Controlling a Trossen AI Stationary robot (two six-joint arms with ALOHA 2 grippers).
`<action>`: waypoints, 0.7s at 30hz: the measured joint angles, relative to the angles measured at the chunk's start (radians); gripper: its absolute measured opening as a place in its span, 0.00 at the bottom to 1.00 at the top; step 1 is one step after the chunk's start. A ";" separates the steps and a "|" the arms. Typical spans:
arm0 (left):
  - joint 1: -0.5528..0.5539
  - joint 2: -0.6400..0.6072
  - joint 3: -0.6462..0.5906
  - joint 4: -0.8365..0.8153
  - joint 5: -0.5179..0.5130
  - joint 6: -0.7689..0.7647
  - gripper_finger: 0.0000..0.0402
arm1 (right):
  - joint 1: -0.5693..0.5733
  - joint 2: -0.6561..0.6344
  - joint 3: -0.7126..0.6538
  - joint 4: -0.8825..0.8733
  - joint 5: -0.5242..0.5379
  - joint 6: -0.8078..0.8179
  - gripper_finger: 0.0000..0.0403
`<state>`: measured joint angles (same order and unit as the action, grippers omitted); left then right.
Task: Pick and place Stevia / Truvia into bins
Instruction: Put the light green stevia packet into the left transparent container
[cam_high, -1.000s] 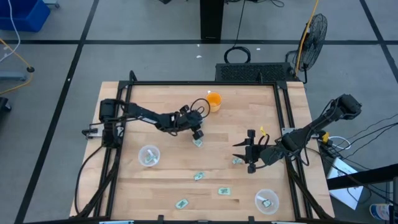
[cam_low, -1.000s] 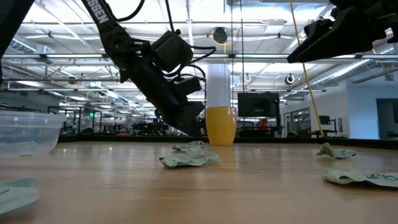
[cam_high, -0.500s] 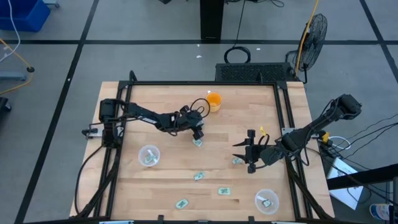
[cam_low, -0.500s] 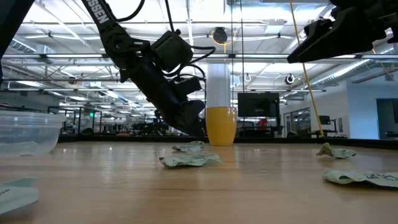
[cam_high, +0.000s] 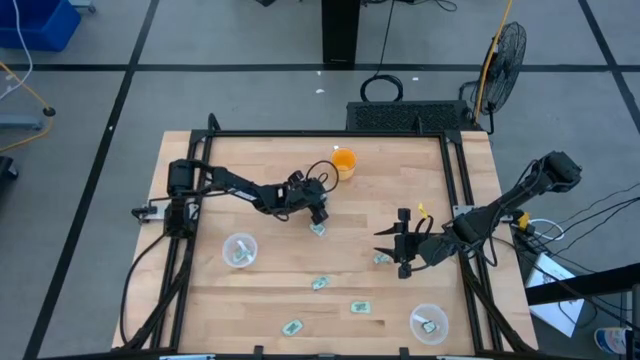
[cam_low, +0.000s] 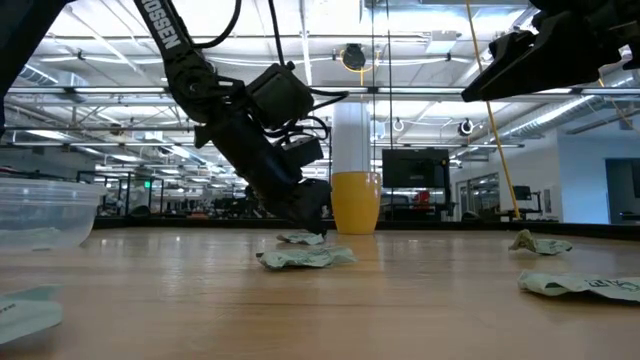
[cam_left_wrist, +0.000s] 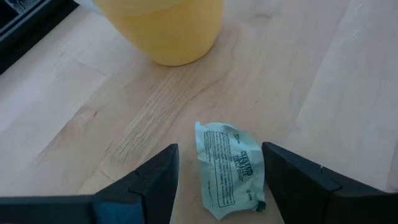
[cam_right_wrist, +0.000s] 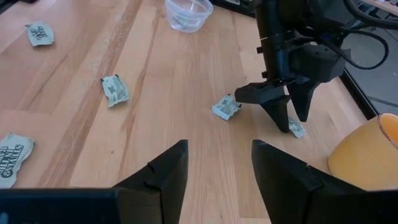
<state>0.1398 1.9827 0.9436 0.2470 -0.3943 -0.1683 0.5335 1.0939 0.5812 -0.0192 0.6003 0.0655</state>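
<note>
My left gripper (cam_high: 318, 212) (cam_low: 312, 222) is open and points down, low over the table beside the orange cup. One crumpled green-and-white Stevia packet (cam_left_wrist: 230, 169) (cam_right_wrist: 296, 129) lies flat between its two fingers (cam_left_wrist: 158, 177), which stand on either side of it. A second packet (cam_high: 318, 229) (cam_low: 305, 258) lies just nearer. More packets (cam_high: 320, 283) (cam_high: 360, 306) (cam_high: 291, 327) rest flat on the wood. Two clear cups (cam_high: 240, 250) (cam_high: 430, 323) each hold a packet. My right gripper (cam_high: 400, 245) (cam_right_wrist: 217, 180) hangs open above the table near another packet (cam_high: 381, 258).
The orange cup (cam_high: 344, 163) (cam_left_wrist: 168, 31) stands upright close behind the left gripper. A black frame (cam_high: 460, 190) rims the table. Bare wood lies between the two arms and along the near edge. In the low view the left cup (cam_low: 40, 215) stands close to the camera.
My left gripper has come down toward the table, so that its open fingers now stand around the packet next to the orange cup. The right arm and the packets have kept still.
</note>
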 joint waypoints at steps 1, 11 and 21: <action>0.000 0.000 0.000 0.001 0.001 0.000 0.56 | 0.000 0.000 0.000 0.000 0.000 0.000 0.42; 0.002 0.002 -0.001 0.016 0.011 0.016 0.29 | 0.000 0.000 0.000 0.000 0.000 0.000 0.42; 0.004 -0.094 -0.005 -0.077 0.008 0.036 0.13 | 0.000 0.000 0.000 0.000 0.000 0.001 0.42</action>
<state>0.1436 1.8883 0.9386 0.1698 -0.3866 -0.1327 0.5335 1.0939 0.5812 -0.0189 0.6006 0.0661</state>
